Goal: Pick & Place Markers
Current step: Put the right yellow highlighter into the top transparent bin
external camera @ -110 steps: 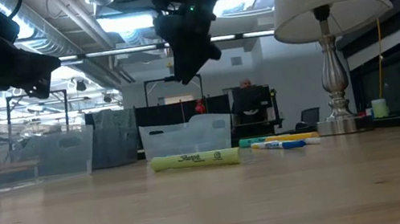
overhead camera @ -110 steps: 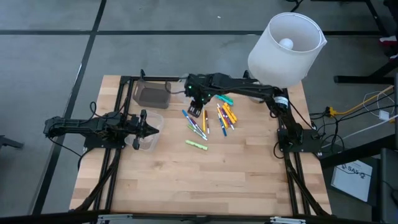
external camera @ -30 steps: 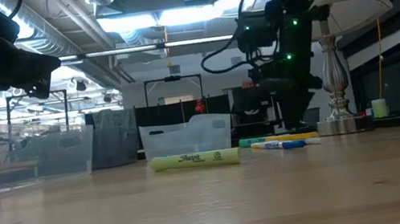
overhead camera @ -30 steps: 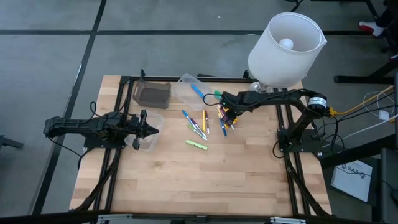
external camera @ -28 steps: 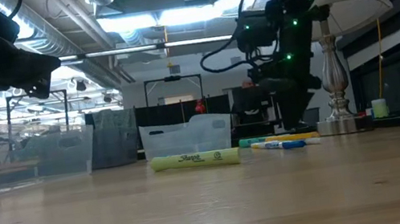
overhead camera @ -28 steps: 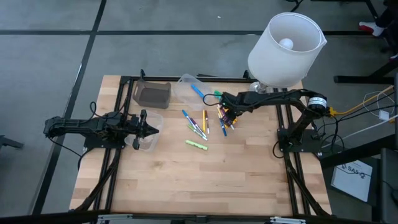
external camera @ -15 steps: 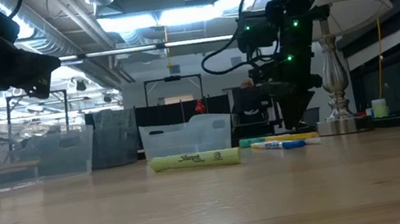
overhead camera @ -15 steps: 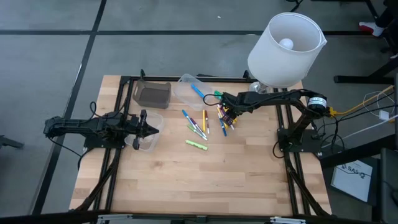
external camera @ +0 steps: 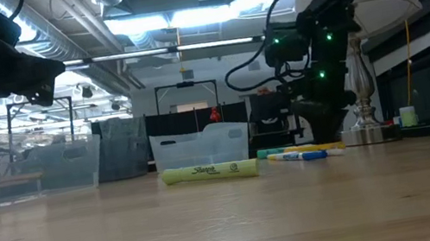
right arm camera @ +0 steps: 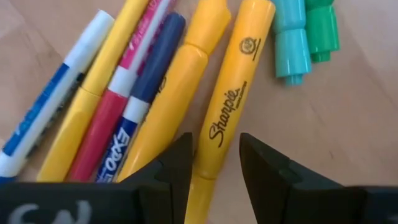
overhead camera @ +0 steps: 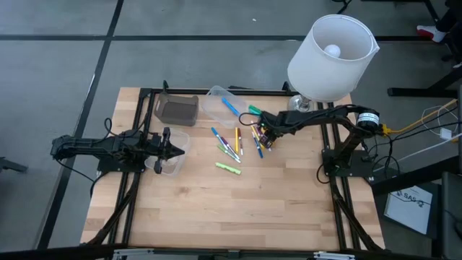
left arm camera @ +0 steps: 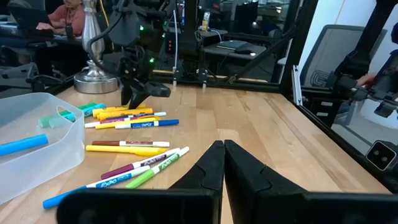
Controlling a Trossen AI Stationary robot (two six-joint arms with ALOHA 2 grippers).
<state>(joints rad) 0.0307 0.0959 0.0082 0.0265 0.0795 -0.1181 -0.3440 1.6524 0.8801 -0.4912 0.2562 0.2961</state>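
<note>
Markers [overhead camera: 261,134] packed side by side; lamp [overhead camera: 328,54] overhangs; bare wood [overhead camera: 238,206] nearer front.

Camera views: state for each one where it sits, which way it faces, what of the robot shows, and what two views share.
High view: overhead, facing down; both arms, left gripper by a clear cup.
Low view: table height, facing the room; right gripper behind a yellow highlighter.
Left wrist view: faces across the table; own shut fingers.
Right wrist view: faces down; own fingers straddle an orange Sharpie.
Shared: high and left wrist show the clear tray.
</note>
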